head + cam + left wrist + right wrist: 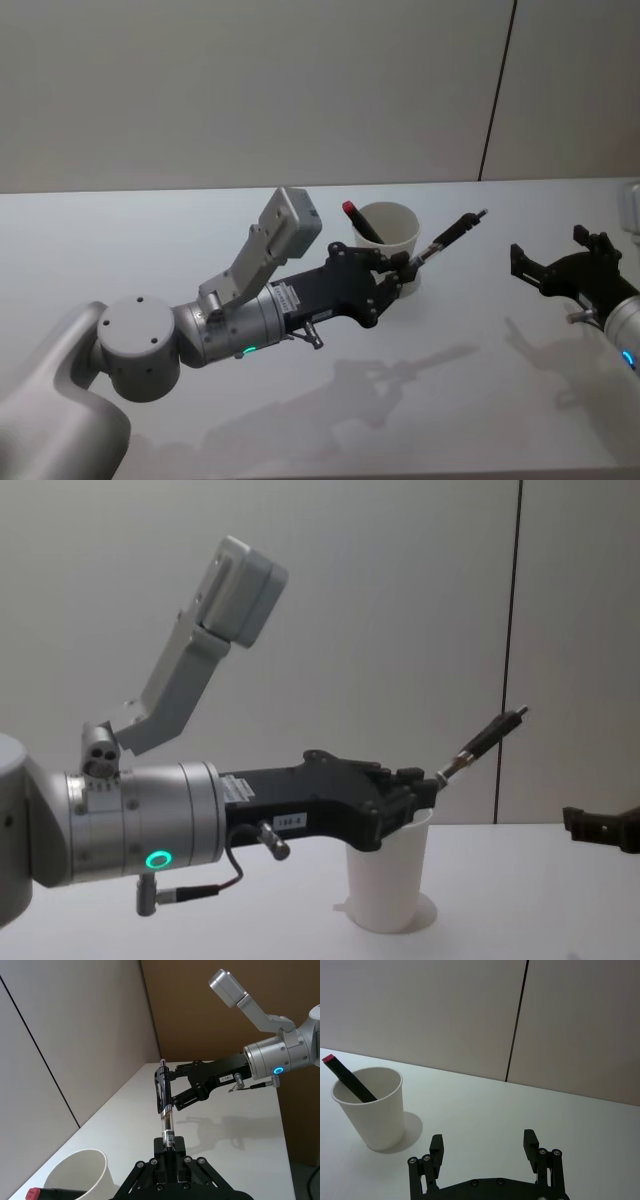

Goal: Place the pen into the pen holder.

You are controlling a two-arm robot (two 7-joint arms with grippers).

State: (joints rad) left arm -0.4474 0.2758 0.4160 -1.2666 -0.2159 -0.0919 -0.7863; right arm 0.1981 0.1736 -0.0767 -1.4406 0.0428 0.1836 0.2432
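While the left gripper [407, 266] clamps the black pen [450, 235] by one end, pick-up looks done | pen slants up past the fingertips, outside the white paper cup [398, 238] just below them | red-capped marker [358, 222] inside | right gripper [483, 1140] spread, idle, well apart | remaining: tip, lower, release

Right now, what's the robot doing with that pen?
The robot's left hand is pinching a pen by one end, right at the rim of the white paper cup on the table. The pen slants up and away from the cup, so it is not inside yet. A black marker with a red end is already leaning in the cup. The right hand waits off to the side, open and holding nothing.
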